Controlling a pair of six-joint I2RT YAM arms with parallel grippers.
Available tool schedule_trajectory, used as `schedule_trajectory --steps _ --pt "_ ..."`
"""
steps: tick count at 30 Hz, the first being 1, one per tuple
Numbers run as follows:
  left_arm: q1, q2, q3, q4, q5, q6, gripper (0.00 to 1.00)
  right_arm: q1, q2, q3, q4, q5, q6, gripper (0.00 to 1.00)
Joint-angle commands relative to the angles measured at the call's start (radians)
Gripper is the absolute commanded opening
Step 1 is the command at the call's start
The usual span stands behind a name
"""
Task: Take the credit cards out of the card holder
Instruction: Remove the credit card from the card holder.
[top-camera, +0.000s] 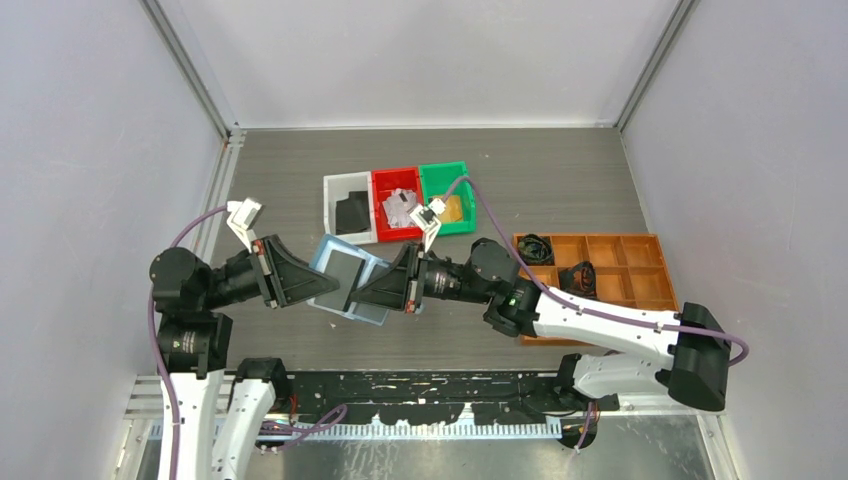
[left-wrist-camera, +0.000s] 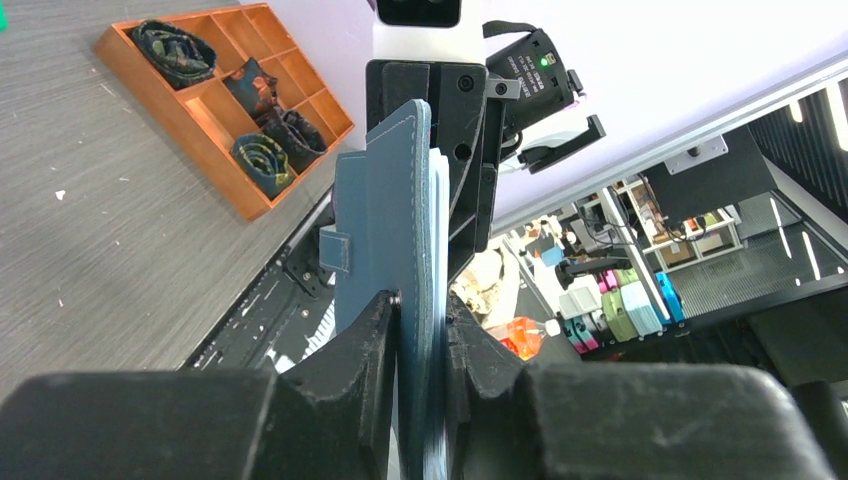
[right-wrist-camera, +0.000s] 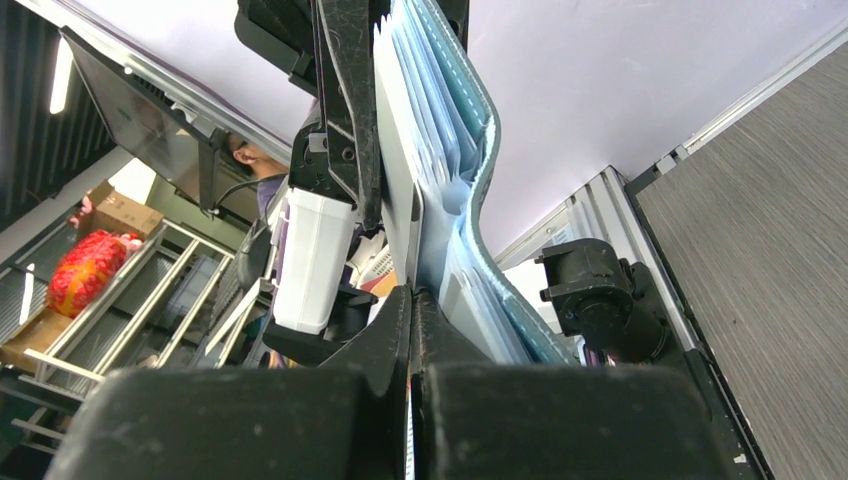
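The card holder (left-wrist-camera: 385, 230) is held off the table (top-camera: 560, 180) between the two arms, opened, its light-blue inside turned up in the top view. The left gripper (left-wrist-camera: 420, 305) is clamped on one edge of it. The right gripper (right-wrist-camera: 412, 300) is pressed together on the lower edge of a thin grey card (right-wrist-camera: 398, 180) standing in the pockets; how deep the card sits is hidden by the folds. Behind, a black card (top-camera: 352, 212) is seen in the white bin (top-camera: 333, 190). Silver pieces in the red bin (top-camera: 384, 180) and a gold one in the green bin (top-camera: 455, 172) are partly covered by the right wrist. Dark bundles (left-wrist-camera: 180, 45) lie in the orange tray (top-camera: 610, 270).
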Motion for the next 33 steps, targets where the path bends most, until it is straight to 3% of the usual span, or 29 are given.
schedule_trajectory --steps 1,9,10,12,13,15,19,23,26,33 --pt "-0.011 -0.011 0.039 0.096 0.069 -0.048 0.16 -0.008 -0.029 -0.018 -0.076 0.057 -0.041 0.01" --pt "-0.011 -0.014 0.032 0.095 0.048 -0.044 0.15 -0.008 -0.014 0.026 -0.126 0.014 -0.053 0.03" --pt "-0.011 -0.014 0.032 0.093 0.047 -0.046 0.14 -0.008 -0.005 0.039 -0.134 0.007 -0.054 0.09" --pt "-0.011 -0.017 0.034 0.092 0.047 -0.046 0.12 -0.008 0.011 0.052 -0.122 0.01 -0.046 0.34" --pt "-0.011 -0.02 0.033 0.09 0.046 -0.047 0.09 -0.009 0.032 0.058 -0.034 0.008 -0.023 0.43" --pt "-0.011 -0.021 0.035 0.088 0.046 -0.049 0.08 -0.01 0.05 0.078 -0.016 0.003 -0.02 0.44" --pt "-0.011 -0.021 0.042 0.088 0.05 -0.051 0.06 -0.012 0.081 0.108 0.018 -0.017 0.001 0.36" --pt "-0.011 -0.019 0.05 0.087 0.046 -0.051 0.06 -0.012 0.077 0.102 0.039 -0.025 0.034 0.15" --pt "-0.011 -0.019 0.049 0.083 0.027 -0.04 0.05 -0.012 0.033 0.047 0.033 0.007 0.031 0.05" --pt "-0.011 -0.004 0.062 0.08 -0.014 -0.022 0.05 -0.016 -0.097 -0.105 -0.008 0.072 0.013 0.01"
